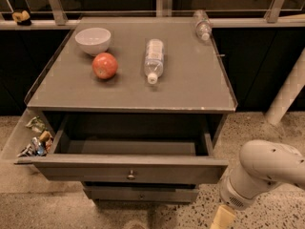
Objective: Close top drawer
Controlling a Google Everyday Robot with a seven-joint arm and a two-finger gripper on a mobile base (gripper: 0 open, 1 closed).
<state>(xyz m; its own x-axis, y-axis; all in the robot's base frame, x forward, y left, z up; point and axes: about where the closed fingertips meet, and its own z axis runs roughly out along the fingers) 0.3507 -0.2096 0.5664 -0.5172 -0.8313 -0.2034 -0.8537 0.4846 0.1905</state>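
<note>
Standing pulled out beneath the cabinet top (190,92), the top drawer (86,168) is seen open (knob (131,176) at front centre); the gripper (223,218) is cropped at the lower right, its state not discernible.

The robot's off-white arm (267,168) is a smooth, rounded, glossy shell dotted with a few small dark screw holes, and it ends in a grey ring (233,199) with a patch of fine vent holes. Below that ring, at the near right edge, the gripper (223,218) shows only as a pale yellow-tan stub.
</note>
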